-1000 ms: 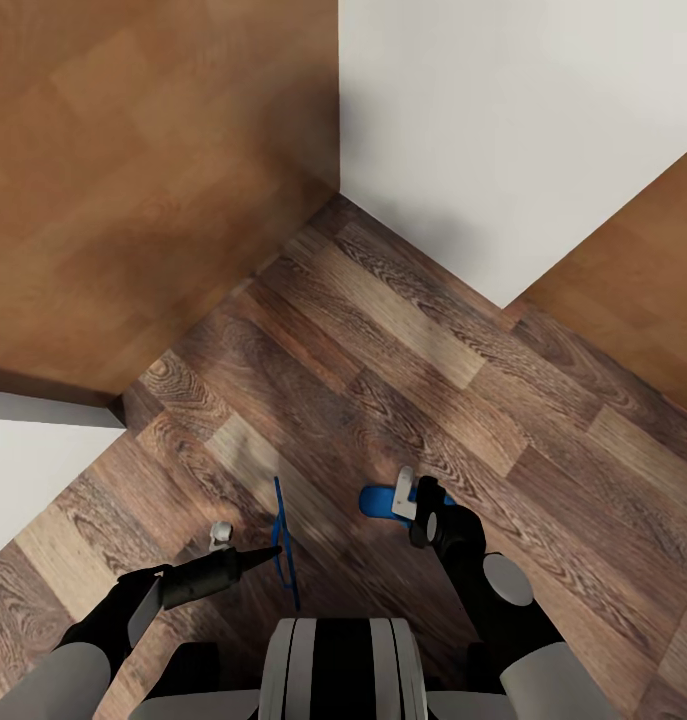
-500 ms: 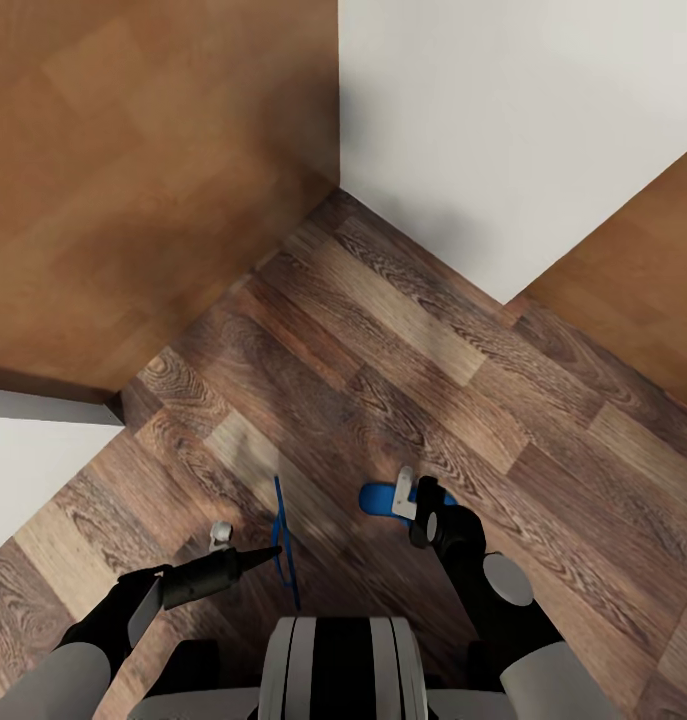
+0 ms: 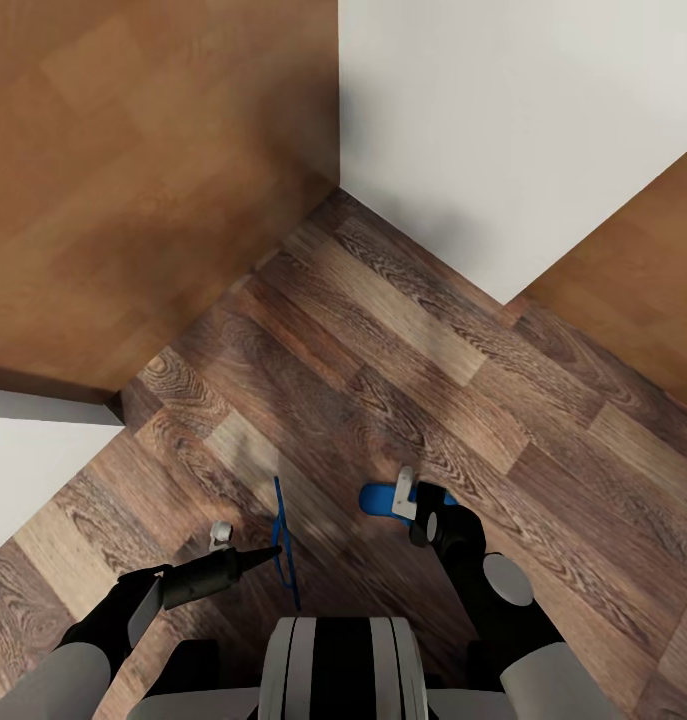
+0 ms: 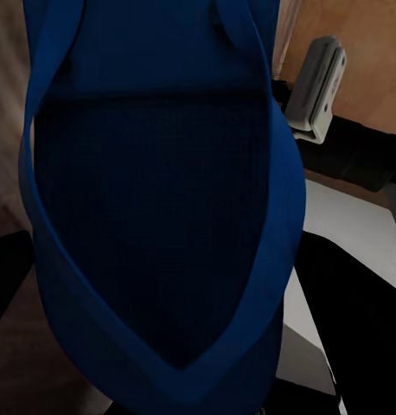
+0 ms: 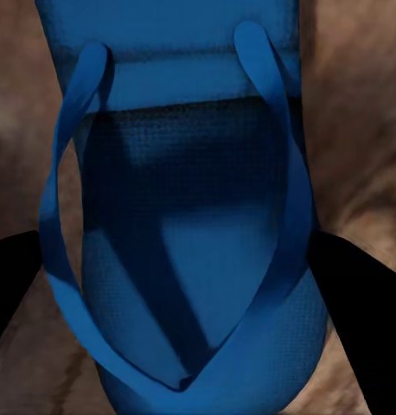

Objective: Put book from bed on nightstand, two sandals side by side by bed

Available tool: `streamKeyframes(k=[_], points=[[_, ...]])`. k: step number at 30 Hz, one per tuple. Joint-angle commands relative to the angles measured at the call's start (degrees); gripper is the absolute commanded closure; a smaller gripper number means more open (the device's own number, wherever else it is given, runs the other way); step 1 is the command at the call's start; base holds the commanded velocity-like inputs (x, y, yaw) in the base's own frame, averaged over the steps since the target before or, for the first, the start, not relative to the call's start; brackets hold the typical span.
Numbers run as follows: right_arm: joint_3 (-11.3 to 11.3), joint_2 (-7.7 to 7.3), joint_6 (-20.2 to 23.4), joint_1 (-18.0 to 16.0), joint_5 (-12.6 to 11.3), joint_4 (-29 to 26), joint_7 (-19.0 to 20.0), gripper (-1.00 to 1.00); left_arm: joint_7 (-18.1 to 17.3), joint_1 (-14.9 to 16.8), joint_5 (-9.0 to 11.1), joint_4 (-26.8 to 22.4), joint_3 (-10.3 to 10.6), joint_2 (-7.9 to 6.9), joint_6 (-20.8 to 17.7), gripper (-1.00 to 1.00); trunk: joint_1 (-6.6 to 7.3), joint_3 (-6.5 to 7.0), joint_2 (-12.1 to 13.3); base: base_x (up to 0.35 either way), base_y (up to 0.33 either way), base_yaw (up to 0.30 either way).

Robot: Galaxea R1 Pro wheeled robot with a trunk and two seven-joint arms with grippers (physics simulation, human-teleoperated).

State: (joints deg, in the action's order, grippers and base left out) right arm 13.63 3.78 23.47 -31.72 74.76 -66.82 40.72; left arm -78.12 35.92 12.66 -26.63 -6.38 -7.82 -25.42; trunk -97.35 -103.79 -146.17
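Fingers on both arms are each pinching a sandal, so you are in the carrying part of the sandal step, with nothing set down yet. Ahead of both sets of fingers lies the wood-plank floor, running up to a white wall corner and a large brown wooden surface on the left side; I cannot tell whether that is part of the bed, and the book and nightstands are not something I can place from here.

Your left fingers grip the left sandal across its sides, near the middle, so it hangs on edge, a thin blue line seen from the head; from the left wrist the left sandal sits between the fingers, straps toward the camera. Your right fingers clamp the right sandal, which lies flatter and points toward the other arm; from the right wrist the right sandal sits between the dark fingers with the floor close beneath.

Next, I judge, you need to bring both sandals down onto the floor beside the bed, soles down, parallel and close together, then let go. The left one needs turning flat first.

Compared with a second ago, nothing has shifted: arms, sandals and the view itself all sit as they were.
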Motion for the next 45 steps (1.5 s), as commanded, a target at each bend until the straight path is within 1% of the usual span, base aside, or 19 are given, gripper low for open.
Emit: streamKeyframes(k=[1,16,25,30,43,44,45], points=[[0.1,0.0,0.3,0.0,0.3,-0.1,0.3,1.0,-0.2,0.0,0.1,0.0,0.0,0.0,-0.6,1.0,0.01,-0.03,0.0,0.0,0.0,0.0],[0.1,0.0,0.3,0.0,0.3,-0.1,0.3,1.0,-0.2,0.0,0.1,0.0,-0.1,0.0,-0.6,1.0,0.01,-0.03,0.0,0.0,0.0,0.0],[0.1,0.0,0.3,-0.1,0.3,-0.1,0.3,1.0,-0.3,0.0,0.0,0.0,0.0,0.0,-0.7,1.0,0.24,1.97,0.1,0.0,0.0,0.0],[0.1,0.0,0.3,0.0,0.2,-0.1,0.4,1.0,-0.4,0.0,0.0,0.0,-0.1,-0.01,-0.7,1.0,0.24,1.97,0.1,0.0,0.0,0.0],[-0.2,0.0,0.4,0.0,-0.1,-0.7,0.9,1.0,-0.4,0.0,0.0,0.0,-0.1,-0.06,-0.7,1.0,0.57,4.85,0.3,0.0,0.0,0.0],[-0.3,0.0,0.4,0.0,-0.3,-1.3,1.0,1.0,-0.4,0.0,0.0,0.0,-0.1,-0.07,-0.7,1.0,0.6,5.07,0.3,0.0,0.0,0.0],[-0.5,-0.02,0.4,0.0,-1.0,-2.3,1.3,1.0,-0.4,0.0,0.0,0.0,-0.1,-0.08,-0.7,1.0,0.63,5.29,0.3,0.0,0.0,0.0]])
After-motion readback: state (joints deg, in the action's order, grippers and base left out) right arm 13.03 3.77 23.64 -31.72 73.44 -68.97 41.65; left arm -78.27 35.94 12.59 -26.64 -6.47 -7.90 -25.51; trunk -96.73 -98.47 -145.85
